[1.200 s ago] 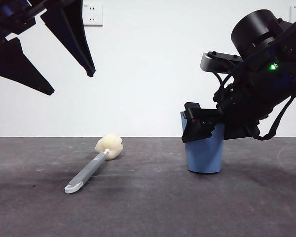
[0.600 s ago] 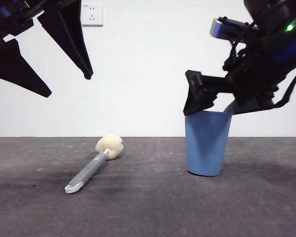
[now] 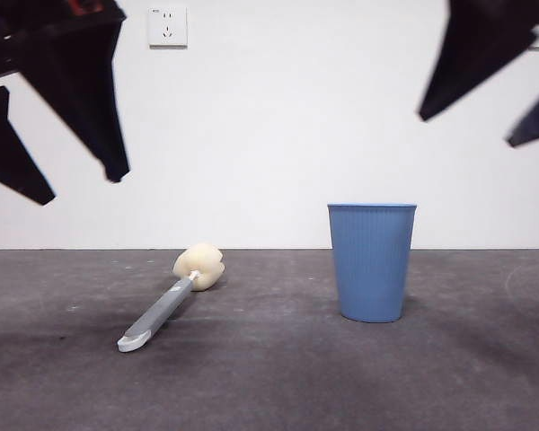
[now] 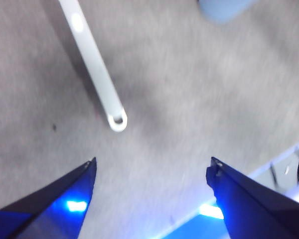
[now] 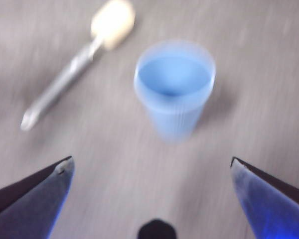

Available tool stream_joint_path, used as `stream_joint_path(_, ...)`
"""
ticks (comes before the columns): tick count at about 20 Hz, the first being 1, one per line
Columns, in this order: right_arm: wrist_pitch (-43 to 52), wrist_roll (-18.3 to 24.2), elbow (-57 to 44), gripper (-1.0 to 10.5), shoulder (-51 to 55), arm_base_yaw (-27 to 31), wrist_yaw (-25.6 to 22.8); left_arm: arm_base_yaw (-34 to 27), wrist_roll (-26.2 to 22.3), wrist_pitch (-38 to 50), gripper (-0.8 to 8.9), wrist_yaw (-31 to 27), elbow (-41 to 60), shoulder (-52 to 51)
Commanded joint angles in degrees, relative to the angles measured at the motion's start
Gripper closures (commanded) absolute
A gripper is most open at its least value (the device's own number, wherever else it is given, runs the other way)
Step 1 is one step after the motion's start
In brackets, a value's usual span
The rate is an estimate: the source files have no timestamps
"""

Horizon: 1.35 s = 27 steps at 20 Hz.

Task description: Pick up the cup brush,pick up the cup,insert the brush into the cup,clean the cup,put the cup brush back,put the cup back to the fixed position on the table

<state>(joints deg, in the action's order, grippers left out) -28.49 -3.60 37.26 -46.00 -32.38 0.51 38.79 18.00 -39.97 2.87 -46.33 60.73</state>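
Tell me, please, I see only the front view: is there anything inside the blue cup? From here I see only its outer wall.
Observer: The right wrist view looks down into the cup. It is blurred, but I see only blue inside, no object.
Operator: Which hand is the one on the cup's side?
Observer: The right hand. Its jaws are wide open and the cup shows between them, apart from both.
Operator: And the other hand?
Observer: The left hand, also open, looks down on the looped end of the cup brush and does not touch it.
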Motion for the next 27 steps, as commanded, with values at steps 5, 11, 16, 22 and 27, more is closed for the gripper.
stream_joint_path(5, -13.9, -10.51, -0.33, 8.2, 2.91, -1.64, 14.43, 0.13, -4.79, -3.78, 7.71, 9.05, 0.52, 0.02)
stream_joint_path(11, -13.99, -10.86, -0.33, 9.5, 2.91, -1.99, 15.91, 0.11, -6.27, -4.0, 8.17, 9.22, 0.52, 0.02)
stream_joint_path(16, -13.99, -10.91, -0.33, 9.5, 2.93, -1.92, 15.65, 0.13, -6.23, -2.69, 8.17, 9.22, 0.52, 0.02)
stream_joint_path(22, -13.99, -10.91, -0.33, 9.5, 2.93, -1.92, 15.67, 0.13, -6.23, 3.5, 8.17, 9.2, 0.52, 0.02)
stream_joint_path(27, -13.99, -10.91, -0.33, 9.5, 2.93, -1.9, 15.65, -2.29, -12.87, 11.5, 8.17, -3.54, 0.59, -6.03)
